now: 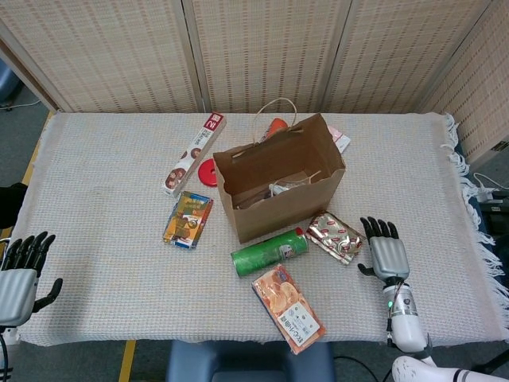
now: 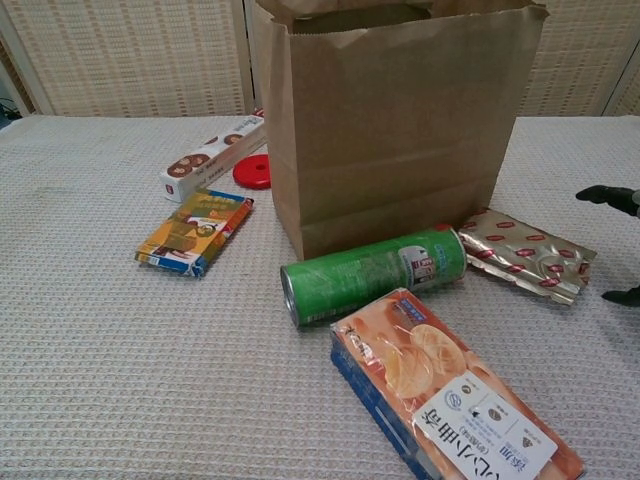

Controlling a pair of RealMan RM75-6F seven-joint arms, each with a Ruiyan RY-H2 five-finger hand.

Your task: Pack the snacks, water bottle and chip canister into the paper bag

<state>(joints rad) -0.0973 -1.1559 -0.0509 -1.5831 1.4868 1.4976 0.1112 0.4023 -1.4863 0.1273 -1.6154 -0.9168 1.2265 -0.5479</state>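
The paper bag (image 1: 280, 185) is matt brown kraft paper, creased along its walls. Just in front of it, the chip canister (image 2: 372, 274) has a smooth, glossy green sleeve with a dull metal end. Right of the canister, the foil snack packet (image 2: 527, 254) is shiny and crinkled. The orange cracker box (image 2: 450, 400) near the canister is glossy printed card. All lie on a tablecloth (image 1: 111, 199) of coarse, matt woven cloth. The right hand (image 1: 385, 253) beside the foil packet shows smooth grey plastic with black fingers (image 2: 608, 195).

I see the paper bag (image 1: 280, 179) upright mid-bench, chip canister (image 1: 269, 251) lying just in front, foil packet (image 1: 336, 236) to its right, orange box (image 1: 289, 308) nearest me.
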